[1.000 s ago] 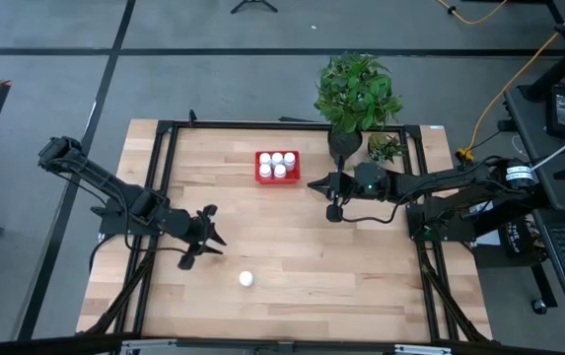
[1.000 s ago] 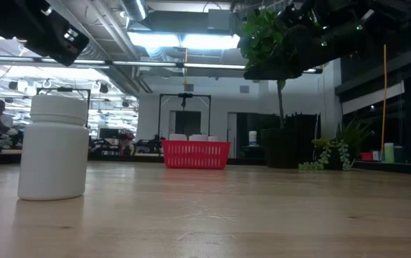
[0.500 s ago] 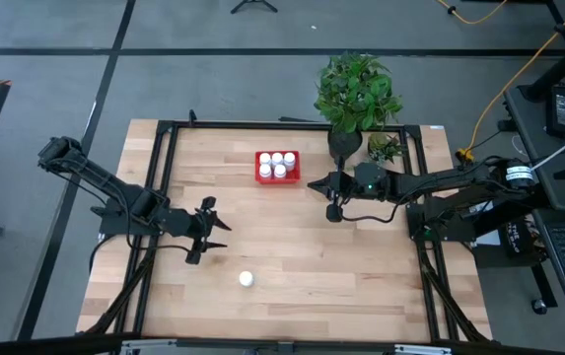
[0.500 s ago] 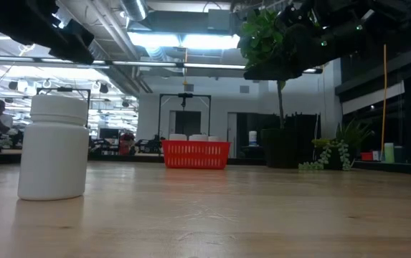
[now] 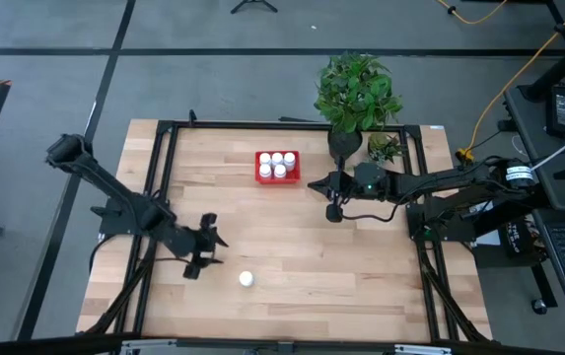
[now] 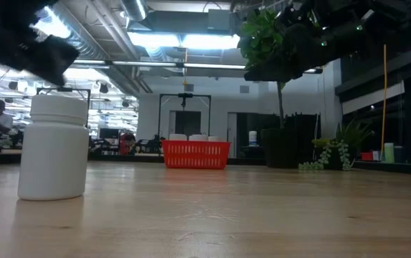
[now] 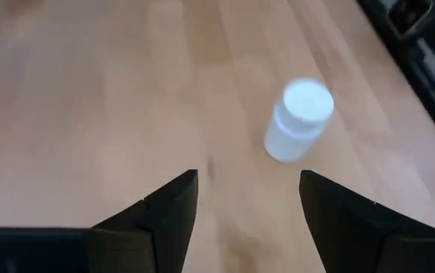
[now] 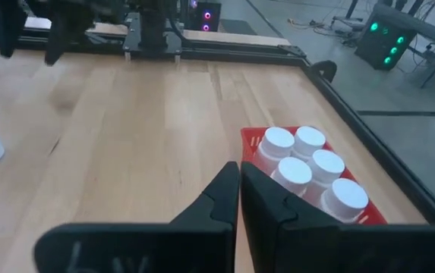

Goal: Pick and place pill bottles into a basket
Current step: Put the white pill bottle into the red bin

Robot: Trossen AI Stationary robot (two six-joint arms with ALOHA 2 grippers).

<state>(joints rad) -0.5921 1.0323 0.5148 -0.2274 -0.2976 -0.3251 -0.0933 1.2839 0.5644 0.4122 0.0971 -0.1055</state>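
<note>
One white pill bottle [image 5: 247, 279] stands upright on its base on the wooden table, near the near edge; it also shows in the low view [image 6: 53, 147] and the left wrist view [image 7: 298, 121]. The red basket [image 5: 262, 168] sits at the far middle with several white bottles standing in it [image 8: 308, 163]. My left gripper [image 5: 206, 248] is open and empty, above the table just left of the lone bottle; its fingers [image 7: 164, 216] stand short of the bottle. My right gripper [image 5: 314, 184] is shut and empty, right of the basket [image 8: 256, 138].
A large potted plant [image 5: 356, 94] in a dark pot and a small plant [image 5: 386, 148] stand at the far right of the table. A dark metal frame [image 5: 164, 197] runs along the table's edges. Bare wood lies between the lone bottle and the basket.
My left gripper has come down slightly and opened wider. The bottle and the basket have kept still.
</note>
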